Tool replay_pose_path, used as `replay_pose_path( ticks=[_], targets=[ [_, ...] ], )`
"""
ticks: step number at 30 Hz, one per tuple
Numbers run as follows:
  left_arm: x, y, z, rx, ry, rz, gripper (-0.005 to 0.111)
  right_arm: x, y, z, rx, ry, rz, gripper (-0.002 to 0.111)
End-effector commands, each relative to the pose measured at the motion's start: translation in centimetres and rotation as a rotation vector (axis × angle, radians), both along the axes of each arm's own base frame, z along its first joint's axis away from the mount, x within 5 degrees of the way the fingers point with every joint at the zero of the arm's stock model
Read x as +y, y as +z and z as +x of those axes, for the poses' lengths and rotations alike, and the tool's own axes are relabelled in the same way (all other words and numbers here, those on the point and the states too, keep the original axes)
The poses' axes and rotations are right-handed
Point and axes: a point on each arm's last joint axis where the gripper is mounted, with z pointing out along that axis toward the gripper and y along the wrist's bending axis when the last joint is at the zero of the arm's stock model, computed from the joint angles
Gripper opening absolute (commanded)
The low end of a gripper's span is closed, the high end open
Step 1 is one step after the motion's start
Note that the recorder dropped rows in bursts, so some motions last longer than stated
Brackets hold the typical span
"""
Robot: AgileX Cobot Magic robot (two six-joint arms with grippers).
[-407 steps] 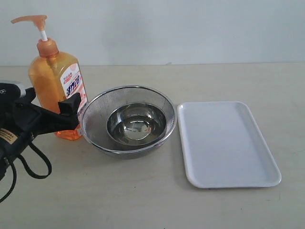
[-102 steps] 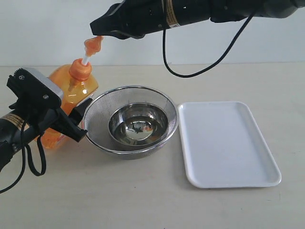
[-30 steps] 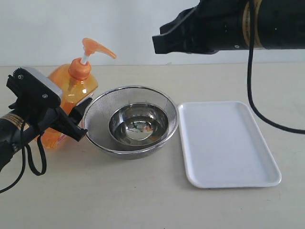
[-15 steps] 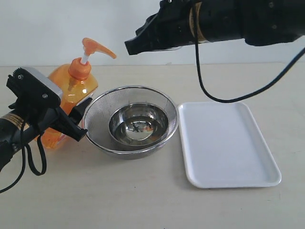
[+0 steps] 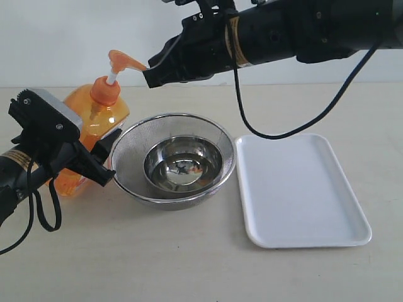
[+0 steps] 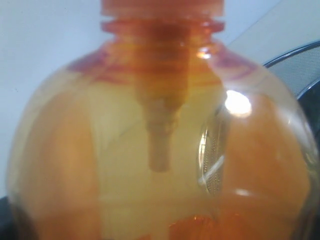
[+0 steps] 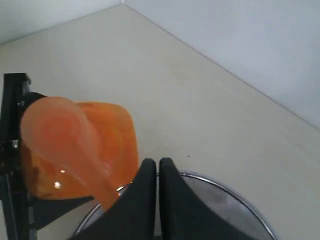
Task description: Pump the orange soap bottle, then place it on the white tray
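Left arm (image 5: 28, 167): black housing; grey plate (image 5: 49, 108) with small dark screws on top; yellowish label band (image 5: 11, 165); thin black cable (image 5: 39, 217) looping below.
Left hand (image 5: 108, 156): black, flat angular fingers.
Right arm (image 5: 302, 28): thick black cylinder, faint sheen along casing; tan ring (image 5: 233, 34) with dark marking, unreadable; long black cable (image 5: 283, 131) hanging in curve.
Right hand (image 5: 151, 78): two black tapered fingers (image 7: 145, 200), matte, smooth, rounded at tips.

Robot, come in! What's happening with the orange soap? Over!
Left gripper clamped on orange soap bottle, bottle tilted. Right gripper shut, tip at pump head. White tray bare; steel bowl between bottle and tray.
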Motion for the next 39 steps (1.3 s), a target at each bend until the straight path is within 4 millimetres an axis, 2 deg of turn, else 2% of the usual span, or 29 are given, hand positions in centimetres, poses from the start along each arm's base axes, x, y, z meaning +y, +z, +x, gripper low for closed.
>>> replay_pose_path(
  ticks=[1,11,16,18,22,28,34,39],
  targets=[
    [-0.1,1.0,0.2,-0.056,0.000,-0.025,0.005,0.2,0.5,-0.4,0.020,0.038,0.027,0.000],
    [0.0,1.0,0.2,-0.056,0.004,-0.025,0.005,0.6,0.5,-1.2,0.083,0.108,0.060,0.000],
    [0.0,1.0,0.2,-0.056,0.005,-0.025,0.005,0.2,0.7,-0.6,0.054,0.037,0.050,0.000],
    [0.0,1.0,0.2,-0.056,0.005,-0.025,0.005,0.0,1.0,-0.4,0.036,-0.005,0.049,0.000],
    [0.1,1.0,0.2,-0.055,0.015,-0.028,0.005,-0.6,2.9,-0.8,-0.006,-0.044,0.074,0.000],
    [0.1,1.0,0.2,-0.057,0.017,-0.030,0.005,-0.5,4.6,-2.7,0.052,0.082,0.139,0.000],
    [0.1,1.0,0.2,-0.057,0.017,-0.030,0.005,0.0,4.5,-3.9,0.144,0.194,0.170,0.000],
    [0.1,1.0,0.2,-0.059,0.017,-0.030,0.005,-0.3,2.7,-4.3,0.195,0.181,0.142,0.000]
  ],
)
